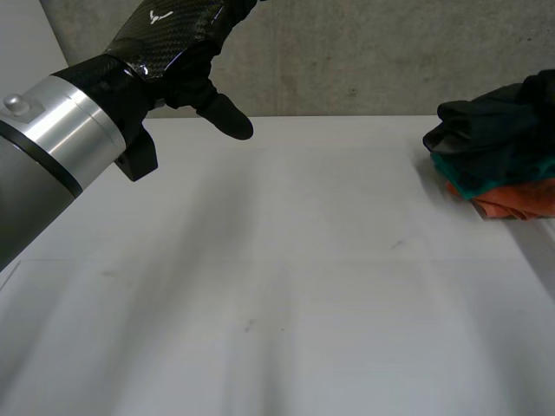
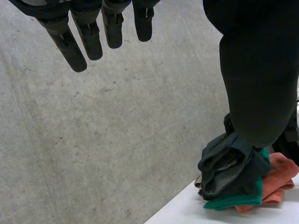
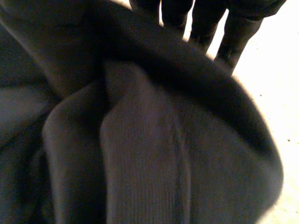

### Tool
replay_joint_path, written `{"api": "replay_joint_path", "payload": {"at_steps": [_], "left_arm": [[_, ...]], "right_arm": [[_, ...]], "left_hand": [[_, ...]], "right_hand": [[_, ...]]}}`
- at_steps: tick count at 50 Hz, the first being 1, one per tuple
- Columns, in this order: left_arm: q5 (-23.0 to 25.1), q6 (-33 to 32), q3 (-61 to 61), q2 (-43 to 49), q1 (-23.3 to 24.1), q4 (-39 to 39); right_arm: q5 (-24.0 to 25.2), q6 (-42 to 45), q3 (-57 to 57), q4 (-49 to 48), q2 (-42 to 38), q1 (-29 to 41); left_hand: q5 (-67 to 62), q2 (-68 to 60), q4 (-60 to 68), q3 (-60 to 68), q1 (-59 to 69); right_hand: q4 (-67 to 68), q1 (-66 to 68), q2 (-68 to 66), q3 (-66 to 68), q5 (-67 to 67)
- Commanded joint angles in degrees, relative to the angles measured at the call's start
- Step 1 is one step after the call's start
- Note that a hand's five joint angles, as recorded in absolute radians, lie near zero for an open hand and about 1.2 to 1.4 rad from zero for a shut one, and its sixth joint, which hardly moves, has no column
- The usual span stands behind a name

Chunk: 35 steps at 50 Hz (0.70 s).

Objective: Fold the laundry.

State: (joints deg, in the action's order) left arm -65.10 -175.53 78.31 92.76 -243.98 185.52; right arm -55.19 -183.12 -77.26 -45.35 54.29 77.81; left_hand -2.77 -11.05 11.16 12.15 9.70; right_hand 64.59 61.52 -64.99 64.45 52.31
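None folded yet, apparently: the clothes pile (image 1: 499, 169) sits heaped on the bench (image 1: 303, 260), left hand (image 1: 186, 52) empty with fingers (image 2: 91, 39) straight, right hand (image 3: 236, 32) against the black garment (image 3: 140, 140), hold cannot be told.

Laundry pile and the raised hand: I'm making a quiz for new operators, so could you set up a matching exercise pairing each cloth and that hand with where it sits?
Things:
1. black cloth
2. teal cloth
3. orange cloth
4. left hand

Places:
A. underneath the other two cloths
B. raised above the table, fingers straight
C. on top of the other two cloths
D. sandwiched between the other two cloths

Pairs: 1-C, 2-D, 3-A, 4-B
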Motion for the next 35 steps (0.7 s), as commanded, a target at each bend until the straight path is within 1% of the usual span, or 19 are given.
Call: {"api": "replay_joint_path", "payload": {"at_steps": [1,4,9,12,15,16,19,20,24,27,30,35], "left_arm": [[0.6,0.0,-0.1,1.1,2.0,0.4],[1.2,0.5,-0.2,0.9,1.7,0.5],[1.4,1.6,-0.2,0.8,1.1,0.5],[1.4,2.4,-0.3,0.8,0.9,0.5],[1.3,2.9,-0.2,0.7,0.7,0.7],[1.3,3.1,-0.1,0.6,0.6,1.0],[1.3,3.2,0.0,0.6,0.4,1.6],[1.2,3.3,0.1,0.6,0.3,2.0],[1.1,3.4,0.4,0.7,0.2,2.7],[1.1,3.4,0.5,0.8,0.2,3.1],[1.2,3.4,0.7,0.8,0.3,3.4],[1.4,3.4,0.7,1.0,0.6,3.6]], "right_arm": [[-6.2,6.9,1.1,-0.4,-2.0,0.0],[-8.4,8.4,1.4,-0.3,-1.8,0.3],[-8.2,8.7,3.0,-0.5,-1.7,1.3],[-8.4,9.0,6.0,-0.8,-1.7,2.7],[-8.7,8.6,11.9,-1.6,-2.3,3.6],[-9.0,8.6,16.0,-1.6,-3.2,3.9],[-10.1,8.5,22.0,-1.5,-5.4,4.0],[-11.3,8.2,25.6,-1.4,-7.4,3.9],[-14.3,8.4,31.5,-0.4,-11.9,3.2],[-14.9,8.5,31.5,0.4,-13.8,2.3],[-14.3,9.2,28.6,1.6,-15.1,0.4],[-11.6,13.0,18.5,0.1,-14.8,-1.8]], "left_hand": [[2.8,1.1,-1.2,-2.1,0.3],[2.8,1.1,-1.2,-2.1,0.3],[2.8,1.1,-1.2,-2.1,0.3],[2.8,1.1,-1.2,-2.1,0.3],[2.8,1.1,-1.2,-2.1,0.3],[2.8,1.1,-1.2,-2.1,0.3],[2.8,1.1,-1.2,-2.1,0.3],[2.8,1.1,-1.2,-2.1,0.3],[2.8,1.1,-1.2,-2.1,0.3],[2.8,1.1,-1.2,-2.1,0.3],[2.8,1.1,-1.2,-2.1,0.3],[2.8,1.1,-1.2,-2.1,0.3]], "right_hand": [[15.4,18.5,-15.0,15.5,17.7],[15.4,18.5,-15.0,15.5,17.7],[15.4,18.5,-15.0,15.5,17.7],[15.4,18.5,-15.0,15.5,17.7],[15.4,18.5,-15.0,15.5,17.7],[15.4,18.5,-15.0,15.5,17.7],[15.4,18.5,-15.0,15.5,17.7],[15.4,18.5,-15.0,15.5,17.7],[15.4,18.5,-15.0,15.5,17.7],[15.4,18.5,-15.0,15.5,17.7],[15.4,18.5,-15.0,15.5,17.7],[15.4,18.5,-15.0,15.5,17.7]]}}
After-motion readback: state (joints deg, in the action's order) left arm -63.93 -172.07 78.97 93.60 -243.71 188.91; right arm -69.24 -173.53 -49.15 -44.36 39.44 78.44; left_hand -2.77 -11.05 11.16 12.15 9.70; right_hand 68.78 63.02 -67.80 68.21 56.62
